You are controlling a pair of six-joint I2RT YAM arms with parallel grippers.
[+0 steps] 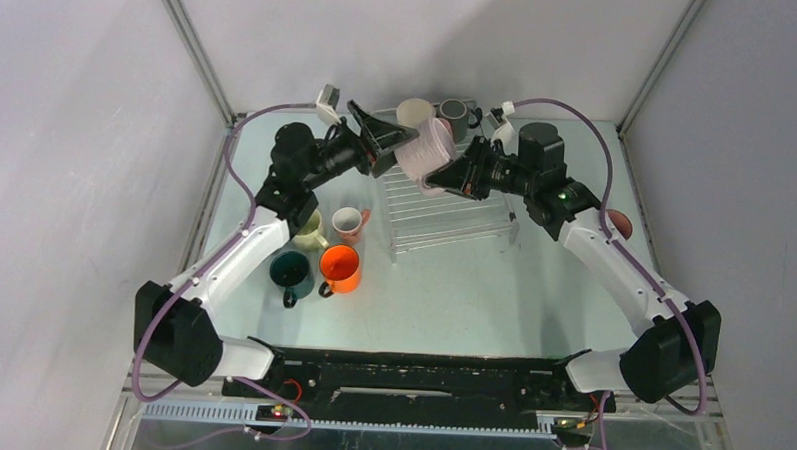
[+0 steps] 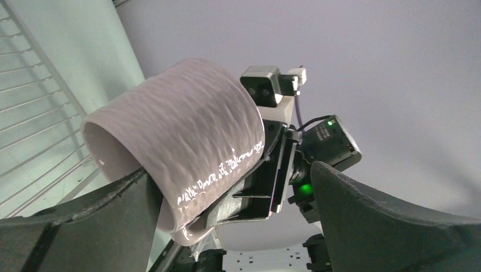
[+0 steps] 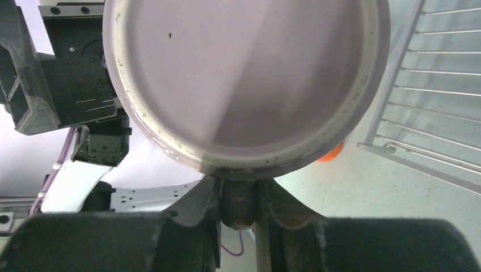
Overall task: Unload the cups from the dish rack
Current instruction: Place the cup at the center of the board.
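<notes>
The pale green surface (image 1: 472,298) is carrying the wire dish rack (image 1: 445,212) at twelve o'clock. Over the rack's eleven o'clock corner, the mauve ribbed mug (image 1: 427,151) is hanging tilted, with the right pincer (image 3: 239,194) clamping its handle. At the mug's nine o'clock, the left pincer (image 2: 230,175) is standing wide apart, flanking the mug's open end.

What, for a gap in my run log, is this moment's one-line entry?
right gripper: shut on mug | left gripper: open beside mug | mug: mid-air over rack | rack: two cups seen at far end
</notes>
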